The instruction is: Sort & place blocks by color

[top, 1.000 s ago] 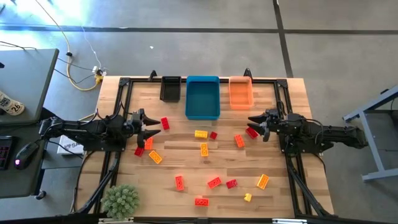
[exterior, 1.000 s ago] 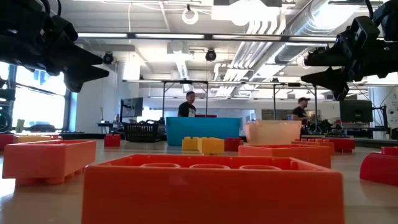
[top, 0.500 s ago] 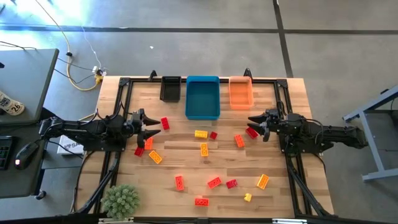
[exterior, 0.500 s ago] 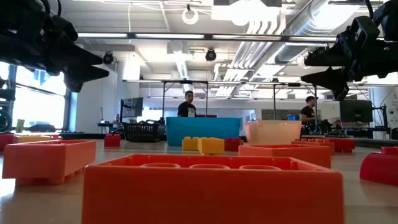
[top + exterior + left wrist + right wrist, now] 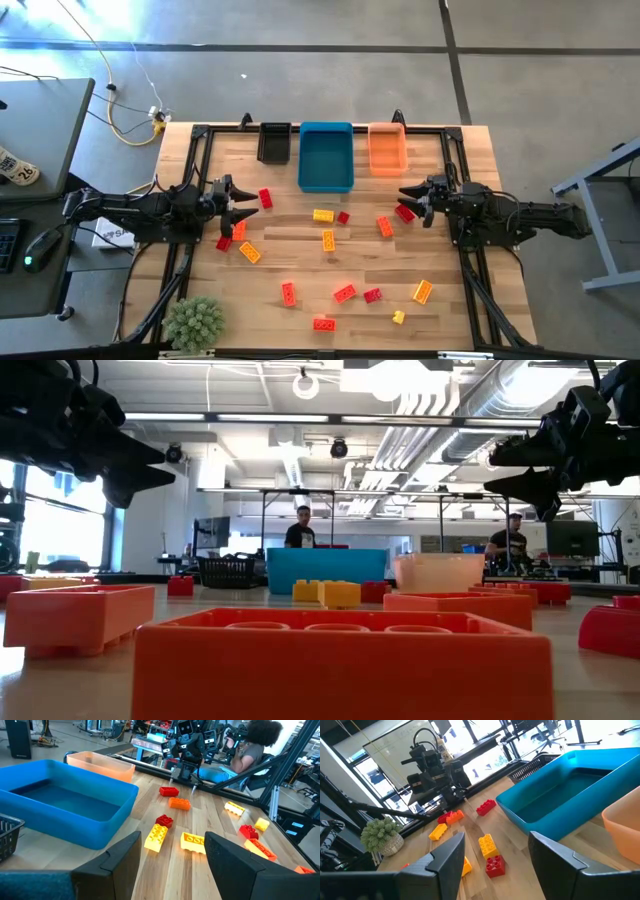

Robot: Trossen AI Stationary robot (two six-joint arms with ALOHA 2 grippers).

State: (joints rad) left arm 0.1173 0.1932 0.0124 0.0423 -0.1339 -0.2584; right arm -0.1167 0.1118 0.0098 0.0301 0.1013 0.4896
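Observation:
Several red, orange and yellow studded blocks lie scattered flat on the wooden table [image 5: 300,255], such as a yellow one [image 5: 323,215] and a red one [image 5: 265,198]. My left gripper [image 5: 243,204] hovers open above the table's left side, next to red and orange blocks [image 5: 238,231], touching nothing. My right gripper [image 5: 405,198] hovers open above the right side, over a red block [image 5: 404,212]. In the left wrist view the open fingers frame a yellow block [image 5: 192,842]. In the right wrist view they frame a yellow block [image 5: 488,844] and a red one [image 5: 494,865].
Three bins stand along the far edge: black [image 5: 274,142], blue [image 5: 326,156] and orange [image 5: 387,148]. A small potted plant [image 5: 193,323] sits at the near left corner. Black frame rails [image 5: 455,165] run along the table's sides. People show in the room beyond [image 5: 303,530].

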